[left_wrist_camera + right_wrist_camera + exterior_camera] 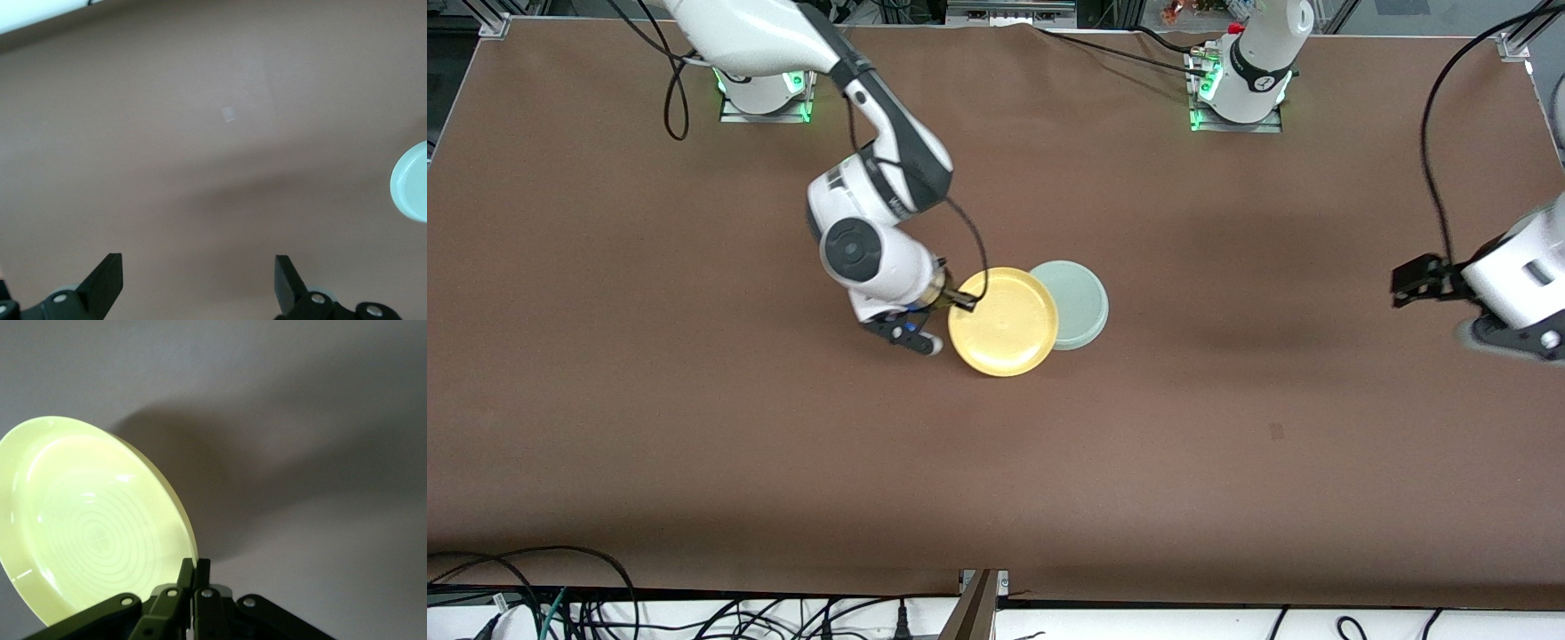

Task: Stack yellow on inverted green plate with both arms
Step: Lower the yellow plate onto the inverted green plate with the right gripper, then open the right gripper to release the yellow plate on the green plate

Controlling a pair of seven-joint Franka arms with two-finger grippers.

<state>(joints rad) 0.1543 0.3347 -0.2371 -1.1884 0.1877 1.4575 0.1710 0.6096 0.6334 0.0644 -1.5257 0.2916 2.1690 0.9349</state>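
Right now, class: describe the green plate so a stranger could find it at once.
Near the middle of the brown table, the right gripper holds the yellow plate by its rim. Partly hidden under that plate's edge lies the green plate, face up, pale mint rather than yellow.

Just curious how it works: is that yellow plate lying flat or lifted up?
Lifted and tilted: the right pincer pinches the yellow plate by its rim, partly over the green plate.
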